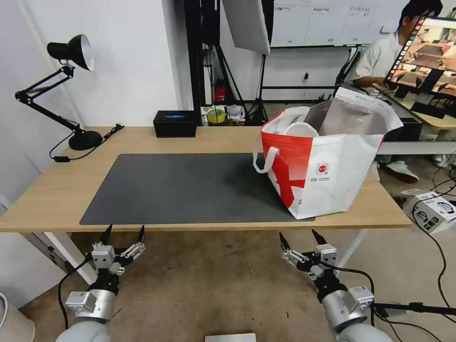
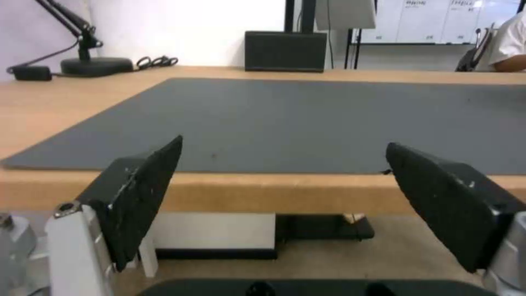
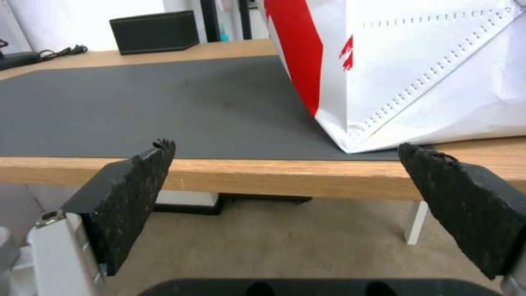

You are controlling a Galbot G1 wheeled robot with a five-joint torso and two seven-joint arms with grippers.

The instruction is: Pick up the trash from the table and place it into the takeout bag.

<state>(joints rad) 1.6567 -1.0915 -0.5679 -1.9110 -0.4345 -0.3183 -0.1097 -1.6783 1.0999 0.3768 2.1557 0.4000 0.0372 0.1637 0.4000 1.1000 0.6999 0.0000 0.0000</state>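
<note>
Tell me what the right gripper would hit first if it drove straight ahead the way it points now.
Probably the takeout bag's lower corner: the right gripper, jaws open, sits just above tabletop level. Slightly lower, it would meet the table's front edge. Depth is uncertain.

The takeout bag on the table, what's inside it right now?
At the open top of the takeout bag, a white round bowl pokes up against the silver foil lining. The bag's walls hide anything deeper.

One takeout bag (image 1: 327, 166), one lamp (image 1: 71, 90), one black box (image 1: 175, 123), perhaps one bowl (image 1: 300, 129) inside.
</note>
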